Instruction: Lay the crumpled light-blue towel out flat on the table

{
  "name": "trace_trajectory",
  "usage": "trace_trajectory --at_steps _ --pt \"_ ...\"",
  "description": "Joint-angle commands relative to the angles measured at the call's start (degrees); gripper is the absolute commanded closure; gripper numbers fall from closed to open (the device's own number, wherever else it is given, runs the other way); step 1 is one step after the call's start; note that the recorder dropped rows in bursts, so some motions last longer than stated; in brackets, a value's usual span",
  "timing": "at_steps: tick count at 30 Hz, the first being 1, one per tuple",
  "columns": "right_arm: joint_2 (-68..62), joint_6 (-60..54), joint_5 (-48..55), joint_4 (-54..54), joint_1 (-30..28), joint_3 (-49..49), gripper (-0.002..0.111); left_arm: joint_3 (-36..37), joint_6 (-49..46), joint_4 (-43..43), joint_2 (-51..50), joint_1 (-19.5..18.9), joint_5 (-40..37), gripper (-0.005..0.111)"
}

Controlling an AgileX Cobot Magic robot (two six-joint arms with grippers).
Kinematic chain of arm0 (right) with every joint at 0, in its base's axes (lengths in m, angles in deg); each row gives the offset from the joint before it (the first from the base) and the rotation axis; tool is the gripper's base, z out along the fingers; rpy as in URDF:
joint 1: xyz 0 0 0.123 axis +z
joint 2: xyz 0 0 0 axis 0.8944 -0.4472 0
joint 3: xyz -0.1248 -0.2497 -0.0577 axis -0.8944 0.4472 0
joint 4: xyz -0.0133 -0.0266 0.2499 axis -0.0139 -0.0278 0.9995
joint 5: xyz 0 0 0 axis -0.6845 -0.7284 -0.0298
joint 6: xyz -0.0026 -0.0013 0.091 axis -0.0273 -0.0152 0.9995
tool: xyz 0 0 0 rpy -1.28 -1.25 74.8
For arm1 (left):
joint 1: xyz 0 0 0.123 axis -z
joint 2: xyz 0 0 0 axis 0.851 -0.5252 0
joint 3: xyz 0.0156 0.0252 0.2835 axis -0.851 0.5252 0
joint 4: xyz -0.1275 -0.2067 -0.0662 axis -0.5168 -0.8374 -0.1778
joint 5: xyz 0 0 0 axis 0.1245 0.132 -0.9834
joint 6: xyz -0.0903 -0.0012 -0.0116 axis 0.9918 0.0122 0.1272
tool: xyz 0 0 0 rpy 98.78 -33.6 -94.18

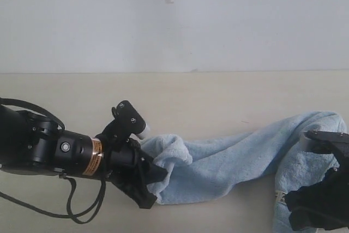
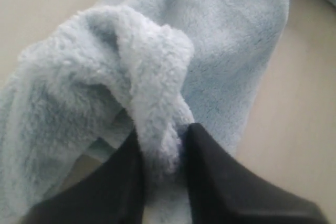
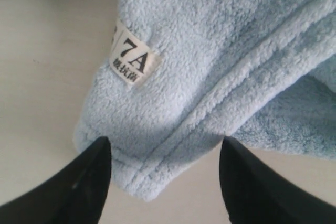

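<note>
The light-blue towel (image 1: 229, 162) lies bunched in a long band across the beige table (image 1: 180, 96), from the lower middle to the right edge. My left gripper (image 1: 154, 181) is at the towel's left end and shut on a fold of it; in the left wrist view the towel (image 2: 157, 77) is pinched between the black fingers (image 2: 210, 182). My right gripper (image 1: 322, 189) hovers over the towel's right end. In the right wrist view it stands open (image 3: 164, 153), its jaws straddling a hemmed corner of the towel (image 3: 220, 66) beside the white tag (image 3: 132, 57).
A white-grey wall (image 1: 174, 20) rises behind the table's far edge. Black cables (image 1: 71, 205) hang from the left arm near the front left of the table.
</note>
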Motion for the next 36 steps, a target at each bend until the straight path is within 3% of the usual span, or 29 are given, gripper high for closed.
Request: trace_trajectory --at_steps 1,5,11,14,15,16,19,21,25,28,36 --pt "0.0 -0.5 -0.3 0.4 0.0 0.2 0.050 -1.0 2.9 -0.8 -0.4 0.0 -3.8 0.103" --pt "-1.1 -0.5 -0.3 0.4 0.0 0.2 0.050 -2.0 8.4 -0.5 0.3 0.0 -5.8 0.103" --pt "-4.3 -5.0 0.0 5.0 0.0 -2.4 0.053 -2.0 9.0 -0.5 2.9 0.0 -6.1 0.103" --pt "-4.3 -5.7 0.0 5.0 0.0 -3.5 0.074 -2.0 9.0 -0.5 3.7 0.0 -6.1 0.103" --pt "-4.3 -6.0 -0.6 5.0 0.0 -3.5 0.097 -2.0 9.0 -0.5 4.2 0.0 -6.1 0.103" --pt "-4.3 -6.1 -0.7 5.0 0.0 -3.5 0.108 -2.0 9.0 -0.5 4.6 0.0 -6.1 0.103" --pt "-3.2 -6.0 1.8 5.0 0.0 -6.3 0.108 -1.9 10.7 -0.5 7.8 0.0 -8.4 0.103" --pt "-0.3 -6.1 3.7 4.7 0.0 -8.6 0.108 -1.9 11.8 -0.5 12.6 0.0 -14.9 0.103" --pt "8.2 -6.2 4.4 3.6 0.0 -10.5 0.108 -1.9 10.4 0.4 24.9 0.0 -35.6 0.103" --pt "14.0 -5.3 2.7 -0.3 0.0 -10.9 0.108 -1.9 8.1 0.5 31.4 -0.4 -43.4 0.103" --pt "25.7 21.6 0.1 -30.1 0.0 -10.9 0.108 -0.3 7.2 2.1 45.1 -1.1 -52.7 0.103"
